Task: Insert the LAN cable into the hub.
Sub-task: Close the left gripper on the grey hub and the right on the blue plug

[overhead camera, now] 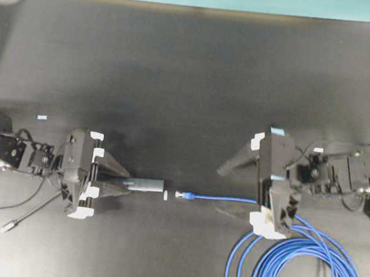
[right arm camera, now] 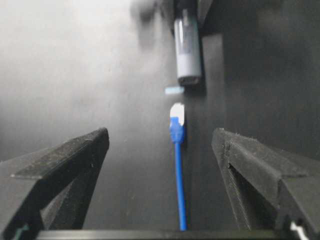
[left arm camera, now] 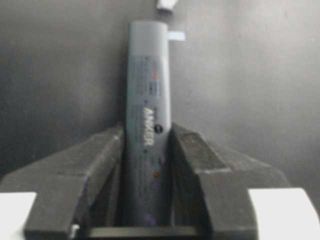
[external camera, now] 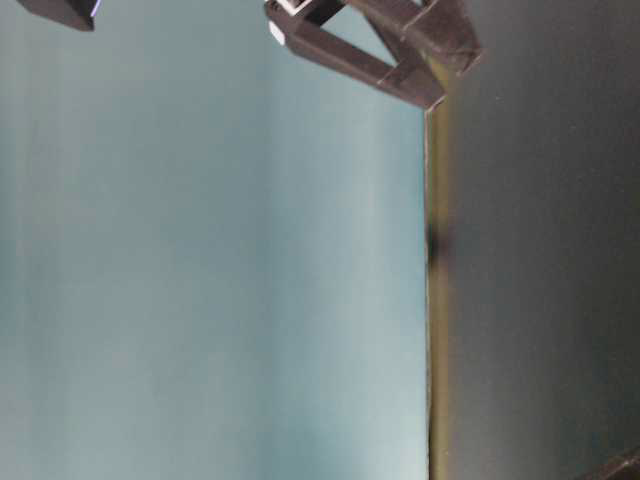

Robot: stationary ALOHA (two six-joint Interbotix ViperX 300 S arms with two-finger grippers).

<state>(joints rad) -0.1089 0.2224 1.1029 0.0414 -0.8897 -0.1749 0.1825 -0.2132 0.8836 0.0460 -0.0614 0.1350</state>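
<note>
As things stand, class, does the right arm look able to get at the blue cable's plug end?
Probably yes. The right pincer stands open with the blue cable lying between its fingers, and nothing sits over the plug. The hub ahead is apart from it.

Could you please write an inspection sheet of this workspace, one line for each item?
Surface: dark matte table, bare in the middle.
Job's things: hub lies flat; LAN cable mostly coiled at the lower right, its plug just short of the hub's end, not inserted.
Clutter: small white tape marks on the table.
Grippers: left tool has its fingers against both sides of the hub; right tool open, straddling the cable without touching it.
Cables: thin dark lead with metal plug at the lower left.
Surroundings: teal wall behind the table.
</note>
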